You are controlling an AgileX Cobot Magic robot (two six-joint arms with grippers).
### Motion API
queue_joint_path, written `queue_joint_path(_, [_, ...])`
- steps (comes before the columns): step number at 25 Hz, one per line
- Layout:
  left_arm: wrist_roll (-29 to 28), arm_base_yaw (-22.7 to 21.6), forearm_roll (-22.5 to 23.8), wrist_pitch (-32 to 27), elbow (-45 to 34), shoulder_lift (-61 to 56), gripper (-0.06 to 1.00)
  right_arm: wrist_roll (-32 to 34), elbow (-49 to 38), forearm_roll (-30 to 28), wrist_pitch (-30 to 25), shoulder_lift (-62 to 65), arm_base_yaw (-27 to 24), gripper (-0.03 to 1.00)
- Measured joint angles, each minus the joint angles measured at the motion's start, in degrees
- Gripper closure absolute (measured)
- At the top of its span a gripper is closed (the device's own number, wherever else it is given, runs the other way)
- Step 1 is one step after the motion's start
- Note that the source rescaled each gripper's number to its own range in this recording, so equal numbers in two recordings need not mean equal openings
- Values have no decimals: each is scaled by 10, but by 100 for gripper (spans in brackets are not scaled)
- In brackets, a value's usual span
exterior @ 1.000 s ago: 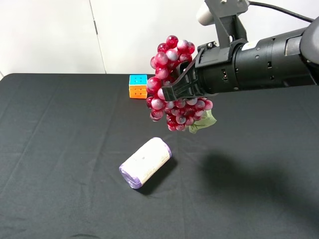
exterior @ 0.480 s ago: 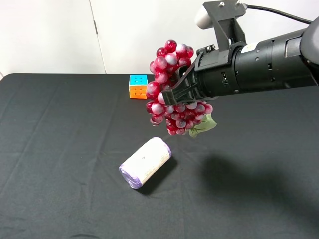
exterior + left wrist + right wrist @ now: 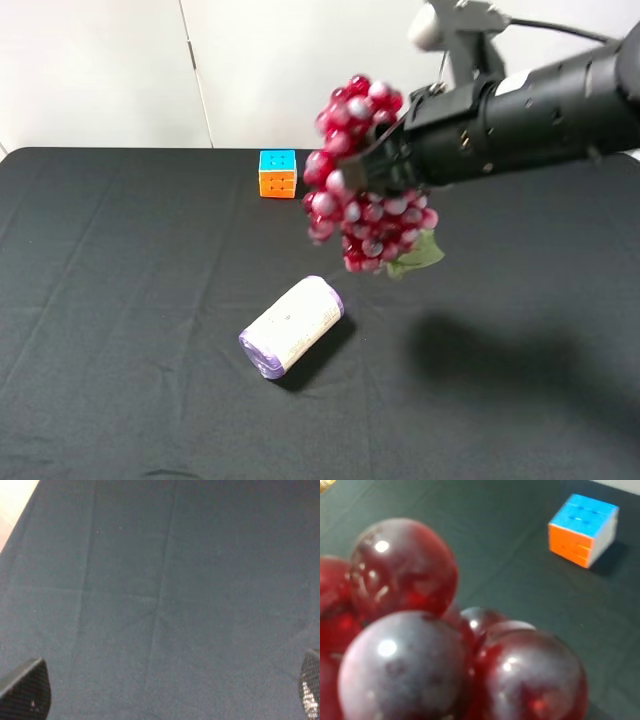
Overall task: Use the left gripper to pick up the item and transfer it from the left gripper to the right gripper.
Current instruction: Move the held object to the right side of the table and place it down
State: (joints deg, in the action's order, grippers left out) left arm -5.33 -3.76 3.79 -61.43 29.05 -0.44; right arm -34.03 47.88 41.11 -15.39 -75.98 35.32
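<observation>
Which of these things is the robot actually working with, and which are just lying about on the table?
Part of the job:
- bunch of grapes, held in the air by the right gripper
- left gripper, open and holding nothing

Just lying about:
- puzzle cube
- white roll with purple ends
Both sit on the black table.

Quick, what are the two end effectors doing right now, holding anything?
Left end effector: open, holding nothing.
Right end effector: closed on the grapes.
</observation>
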Motion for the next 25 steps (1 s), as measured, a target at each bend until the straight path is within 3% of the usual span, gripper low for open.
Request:
queue_joint_path(4, [0,0,0,0,0,0,-4,43,40,-41,-75,0,-69,95])
queue_joint_path(12, [0,0,0,0,0,0,-4,184,114,-213,-207,-27,-181,97])
queue_joint_path(18, [0,0,0,-1,0,0,-4,215,167,-282,-302,-109,-208,97])
queue_joint_path(25, [0,0,0,-1,0,0,-4,233,191,-317,-326,-212,-208,97])
